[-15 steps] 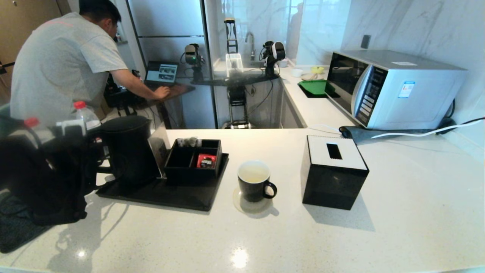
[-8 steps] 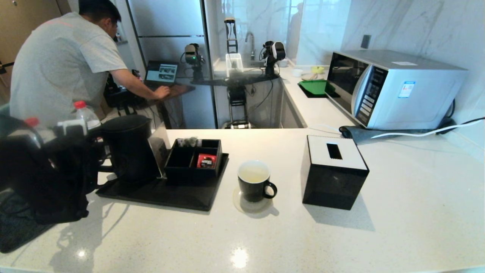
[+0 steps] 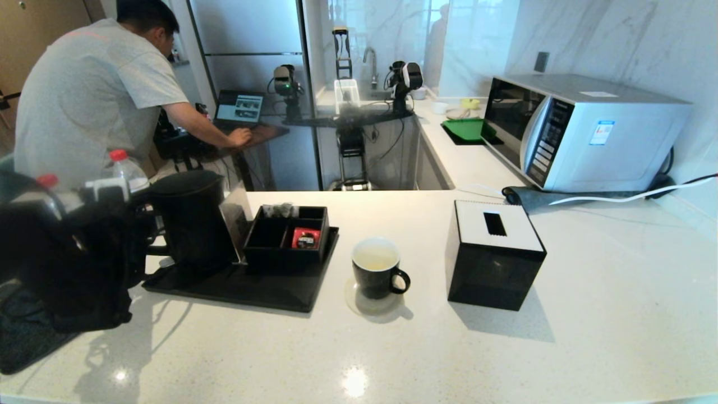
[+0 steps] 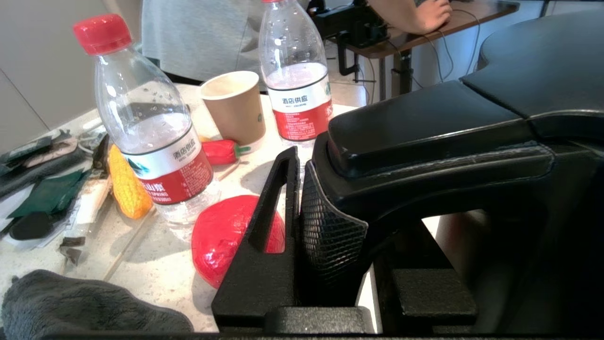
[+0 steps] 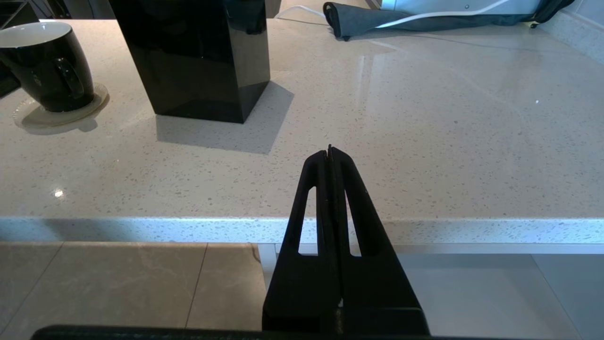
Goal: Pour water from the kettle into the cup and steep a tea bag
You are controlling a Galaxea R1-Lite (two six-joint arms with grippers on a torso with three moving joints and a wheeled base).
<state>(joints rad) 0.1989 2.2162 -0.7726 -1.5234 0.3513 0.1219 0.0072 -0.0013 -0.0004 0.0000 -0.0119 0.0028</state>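
Since a second ago: almost nothing moved; left arm mass shifted slightly, kettle unmoved on black tray.

Left tool clamped on kettle's loop handle. Right tool closed, empty, parked off tabletop edge.

Cup on coaster, well apart from kettle, pale liquid inside.

Advice: lift straight, clear tray, tip slowly over white rim.

Kettle matte, tapered; cup glossy, ear-handled; mesh-textured patch on kettle's handle.

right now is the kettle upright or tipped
Upright. In the head view the kettle stands level on the black tray, lid on top. The left gripper is closed on its handle; the cup sits apart.
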